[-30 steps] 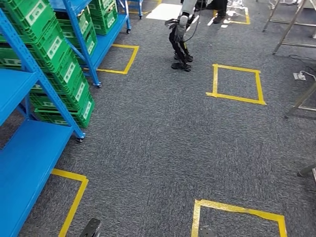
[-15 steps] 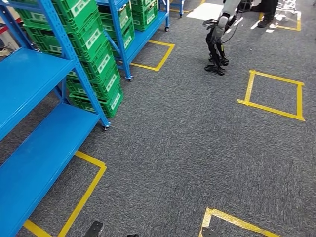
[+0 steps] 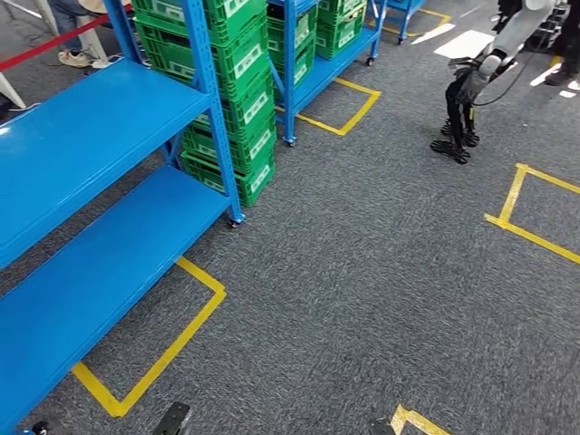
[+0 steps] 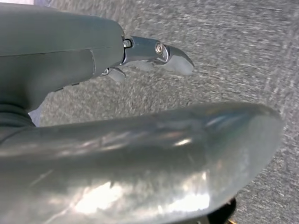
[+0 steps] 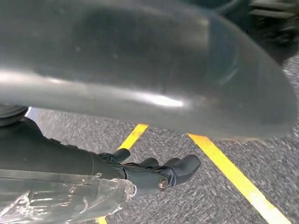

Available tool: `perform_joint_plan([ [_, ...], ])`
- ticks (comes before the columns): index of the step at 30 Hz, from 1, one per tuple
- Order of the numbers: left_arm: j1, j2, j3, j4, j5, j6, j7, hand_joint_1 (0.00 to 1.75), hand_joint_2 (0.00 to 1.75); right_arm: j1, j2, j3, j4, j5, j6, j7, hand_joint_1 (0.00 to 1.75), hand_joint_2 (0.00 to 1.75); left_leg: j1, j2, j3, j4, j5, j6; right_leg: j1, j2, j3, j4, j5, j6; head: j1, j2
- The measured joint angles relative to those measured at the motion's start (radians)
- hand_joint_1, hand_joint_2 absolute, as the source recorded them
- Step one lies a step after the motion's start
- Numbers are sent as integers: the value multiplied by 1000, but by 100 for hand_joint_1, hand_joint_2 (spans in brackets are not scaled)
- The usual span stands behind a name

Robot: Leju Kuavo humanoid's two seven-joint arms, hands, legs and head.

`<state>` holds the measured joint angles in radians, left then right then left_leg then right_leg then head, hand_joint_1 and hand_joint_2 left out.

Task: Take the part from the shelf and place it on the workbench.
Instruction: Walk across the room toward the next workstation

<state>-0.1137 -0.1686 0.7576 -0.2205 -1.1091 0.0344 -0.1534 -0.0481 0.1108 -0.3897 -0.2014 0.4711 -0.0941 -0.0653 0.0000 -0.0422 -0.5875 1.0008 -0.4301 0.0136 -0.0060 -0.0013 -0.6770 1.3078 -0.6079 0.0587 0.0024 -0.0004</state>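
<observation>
Standing on grey carpet (image 3: 355,272), the robot faces a blue shelf unit (image 3: 82,145) at the left of the head view. Its two visible shelf boards carry nothing; no part can be identified on them. Just beyond this shelf unit, stacked green crates (image 3: 239,91) fill a second blue rack (image 3: 291,63). Behind the shelf unit, a person's legs (image 3: 75,18) stand by a red barrier tape (image 3: 54,43). A yellow tape outline (image 3: 157,349) marks the carpet directly in front of the shelf unit's lowest board. Well to the right of the shelf unit, another robot (image 3: 472,91) stands on the carpet beside a further yellow tape square (image 3: 526,204).

Left hand (image 4: 155,53): hangs above the carpet, fingers extended, holding nothing. Right hand (image 5: 159,172): hangs above a yellow tape line (image 5: 232,175), fingers loosely extended, holding nothing; a crumpled clear plastic film (image 5: 63,200) lies along its wrist cover
</observation>
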Motion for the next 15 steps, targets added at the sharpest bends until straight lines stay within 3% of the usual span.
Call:
perform_joint_plan([
  [2,3,0,0,0,1,1,0,0,0,1,0,0,0,1,0,0,0,0,1,-29,2,0,1,-3,-3,17,40,-102,71,-4,0,0],
  [3,4,-1,0,0,1,2,0,0,0,0,0,0,0,1,0,0,0,0,0,-43,3,1,1,-6,-7,46,71,-173,101,-6,0,0],
  [5,3,-1,0,0,2,3,0,0,0,-1,0,0,0,2,0,1,0,0,0,-68,-2,2,4,-18,-12,90,114,-264,130,-8,1,0],
  [6,3,-1,0,0,2,3,0,0,0,-1,-1,0,0,2,-1,1,0,0,2,-78,-5,1,7,-25,-12,97,119,-275,128,-11,1,0],
  [8,7,-1,1,0,3,3,0,0,0,-2,-1,0,0,3,-1,2,0,0,6,-90,-10,-3,13,-38,-10,73,120,-278,134,-21,1,0],
  [10,9,-1,1,0,3,3,0,0,0,-2,-1,-1,0,4,-1,2,0,0,3,-50,-30,33,-14,-47,-10,46,122,-284,139,-35,-6,0],
  [12,7,-1,1,0,3,3,0,0,0,0,-1,-1,0,4,-1,1,0,0,0,8,-84,147,-80,-53,-8,14,121,-286,140,-43,-13,0],
  [14,6,-2,1,0,4,3,0,0,0,3,-1,-2,0,4,-1,2,0,0,1,26,-139,265,-126,-57,-5,-19,120,-286,138,-46,-14,0],
  [15,7,-2,1,0,6,3,0,0,0,3,-1,-2,0,4,-1,3,0,0,1,29,-145,282,-124,-57,-4,-34,120,-286,137,-47,-14,0],
])
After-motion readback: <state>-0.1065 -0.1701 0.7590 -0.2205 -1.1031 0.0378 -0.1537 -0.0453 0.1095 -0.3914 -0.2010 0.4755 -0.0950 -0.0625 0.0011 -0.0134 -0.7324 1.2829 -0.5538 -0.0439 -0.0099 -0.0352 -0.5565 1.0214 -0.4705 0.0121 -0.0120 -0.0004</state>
